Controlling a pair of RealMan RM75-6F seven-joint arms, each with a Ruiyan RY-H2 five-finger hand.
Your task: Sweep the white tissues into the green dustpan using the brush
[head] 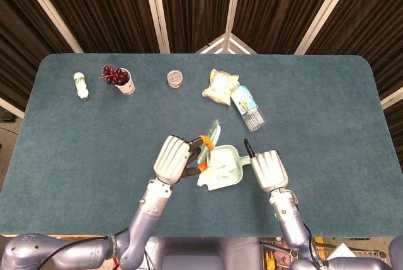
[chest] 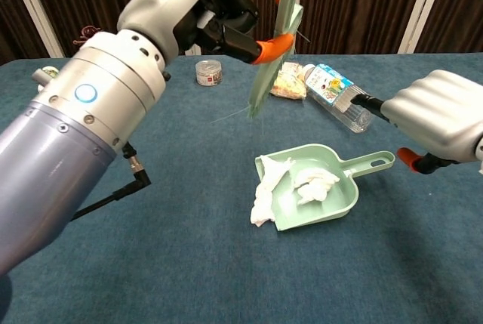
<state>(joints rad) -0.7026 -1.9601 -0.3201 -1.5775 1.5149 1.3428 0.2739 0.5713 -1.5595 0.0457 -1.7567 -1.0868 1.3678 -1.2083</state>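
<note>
The green dustpan (chest: 326, 205) lies flat on the blue table, handle (chest: 369, 165) pointing right. One white tissue (chest: 314, 184) sits inside it; another tissue (chest: 263, 197) hangs over its left rim onto the table. My left hand (chest: 220, 16) grips the green brush (chest: 273, 37) well above and left of the pan, bristles down. My right hand (chest: 436, 118) hovers just right of the handle's end and holds nothing. From the head view, the left hand (head: 172, 158) and right hand (head: 269, 169) flank the dustpan (head: 232, 170).
Along the far side stand a small white bottle (head: 80, 85), a cup of grapes (head: 119, 79), a small jar (head: 175, 79), a snack bag (head: 220, 86) and a lying plastic bottle (head: 248, 107). The bottle (chest: 336, 97) lies just behind the pan.
</note>
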